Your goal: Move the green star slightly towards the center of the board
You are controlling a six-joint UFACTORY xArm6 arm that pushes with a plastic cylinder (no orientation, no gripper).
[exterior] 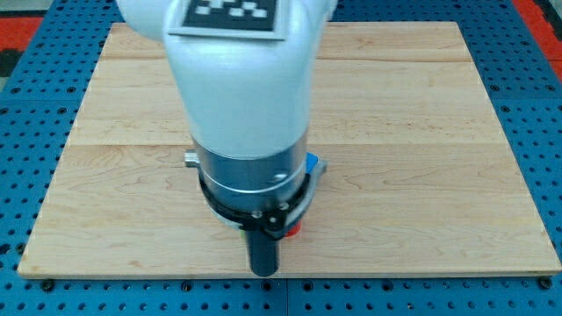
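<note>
The arm hangs right over the middle-bottom of the wooden board (421, 132), and it is hiding almost everything. The tip (264, 270) sits near the board's bottom edge; there is no claw here, just a plain rod, so nothing spreads or pinches. The green star? Only a small green sliver, likely the star, peeks out just left of the rod, from under the arm. Just right of the rod, a sliver of a red block (292, 230) peeks out; higher right, a blue block (312, 162), both close enough to get nudged.
</note>
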